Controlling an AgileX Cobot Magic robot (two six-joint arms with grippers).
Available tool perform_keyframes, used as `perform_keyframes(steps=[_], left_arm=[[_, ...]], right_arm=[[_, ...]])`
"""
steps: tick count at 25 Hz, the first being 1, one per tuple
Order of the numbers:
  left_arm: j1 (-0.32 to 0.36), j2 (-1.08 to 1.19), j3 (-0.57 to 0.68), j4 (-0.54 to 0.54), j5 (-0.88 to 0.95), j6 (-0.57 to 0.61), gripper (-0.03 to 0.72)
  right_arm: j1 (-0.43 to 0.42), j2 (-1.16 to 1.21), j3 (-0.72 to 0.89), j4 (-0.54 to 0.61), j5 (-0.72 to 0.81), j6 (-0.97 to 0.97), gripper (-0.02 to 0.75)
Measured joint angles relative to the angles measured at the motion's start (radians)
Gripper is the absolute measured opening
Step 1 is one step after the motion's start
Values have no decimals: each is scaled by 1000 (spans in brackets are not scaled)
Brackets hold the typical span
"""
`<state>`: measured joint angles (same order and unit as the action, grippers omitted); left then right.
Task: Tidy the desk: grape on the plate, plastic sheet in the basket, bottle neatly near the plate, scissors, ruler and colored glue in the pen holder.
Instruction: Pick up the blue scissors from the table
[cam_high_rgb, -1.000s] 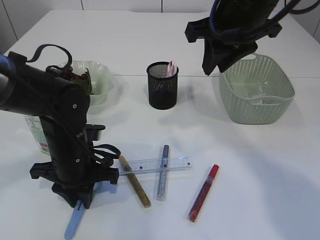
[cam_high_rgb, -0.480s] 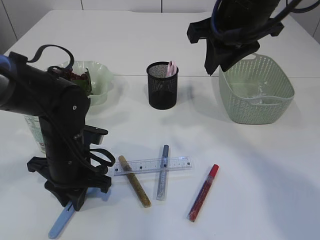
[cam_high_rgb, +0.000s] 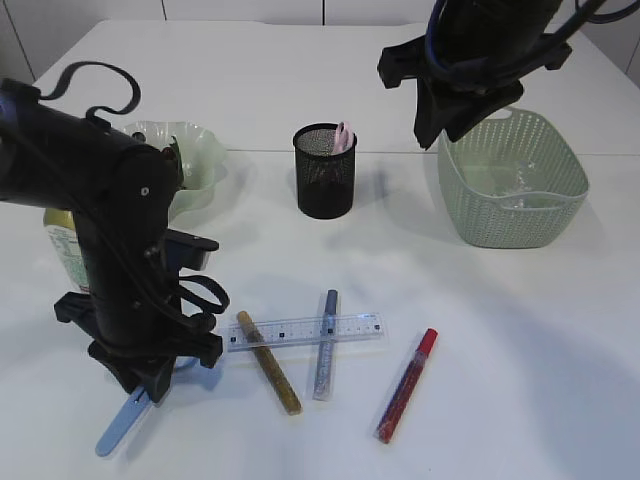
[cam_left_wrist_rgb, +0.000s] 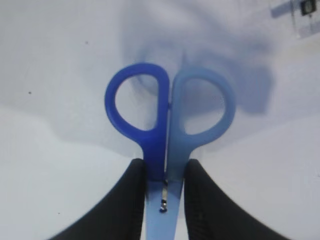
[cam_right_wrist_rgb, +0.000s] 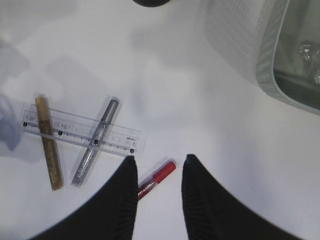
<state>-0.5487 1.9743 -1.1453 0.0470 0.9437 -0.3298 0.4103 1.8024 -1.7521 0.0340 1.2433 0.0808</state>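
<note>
My left gripper (cam_left_wrist_rgb: 165, 167) is shut on the blue scissors (cam_left_wrist_rgb: 170, 115) just below the handles; in the exterior view the scissors (cam_high_rgb: 125, 425) are about level under that gripper (cam_high_rgb: 150, 385), blade end pointing to the front left. The clear ruler (cam_high_rgb: 305, 328) lies over a gold glue pen (cam_high_rgb: 268, 362) and a silver glue pen (cam_high_rgb: 324, 345), with a red glue pen (cam_high_rgb: 406, 386) to their right. My right gripper (cam_right_wrist_rgb: 159, 160) is open and empty, high above the table near the basket (cam_high_rgb: 512, 180). The black mesh pen holder (cam_high_rgb: 325, 172) stands mid-table. The bottle (cam_high_rgb: 62, 250) stands behind my left arm.
The green plate (cam_high_rgb: 200, 150) sits at the back left, partly hidden by my left arm. The basket holds a clear plastic sheet (cam_right_wrist_rgb: 307, 60). A pink item (cam_high_rgb: 343, 135) sticks out of the pen holder.
My left gripper has lifted the scissors off the table and moved a little left; the blade tip now points to the front left, just over the table. The right arm has barely moved.
</note>
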Motion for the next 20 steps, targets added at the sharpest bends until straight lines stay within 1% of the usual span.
perform_keyframes(steps=[11, 16, 20], left_arm=[[0, -219, 0, 0, 10, 6, 173], [0, -309, 0, 0, -16, 8, 173], [0, -352, 0, 0, -26, 8, 173]], right_arm=[[0, 0, 0, -4, 0, -5, 258], [0, -2, 0, -4, 0, -12, 258], [0, -42, 15, -28, 0, -14, 258]])
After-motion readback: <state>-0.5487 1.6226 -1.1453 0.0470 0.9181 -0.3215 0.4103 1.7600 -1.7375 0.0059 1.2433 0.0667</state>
